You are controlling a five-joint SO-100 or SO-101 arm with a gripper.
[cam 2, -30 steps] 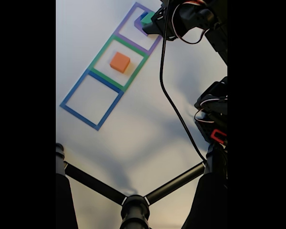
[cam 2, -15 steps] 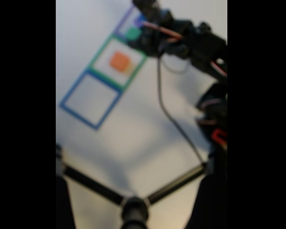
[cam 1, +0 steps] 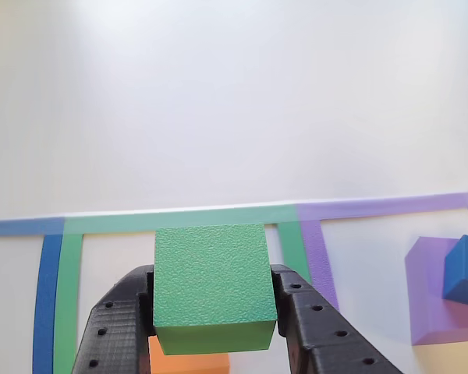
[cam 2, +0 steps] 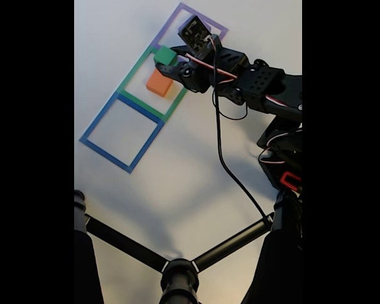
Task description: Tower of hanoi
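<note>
The arm (cam 2: 253, 79) reaches across the surface (cam 2: 177, 177), its fingers (cam 1: 312, 327) clamped on the green block (cam 1: 210, 284), held above the orange block (cam 2: 158, 83).

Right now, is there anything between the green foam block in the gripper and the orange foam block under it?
Nothing visible. The gripper holds the green foam block above the orange foam block, inside the green taped outline.

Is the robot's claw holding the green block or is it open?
Shut on it. In the other view, the gripper has a black finger pressed against each side of the green block, above the orange block.
</note>
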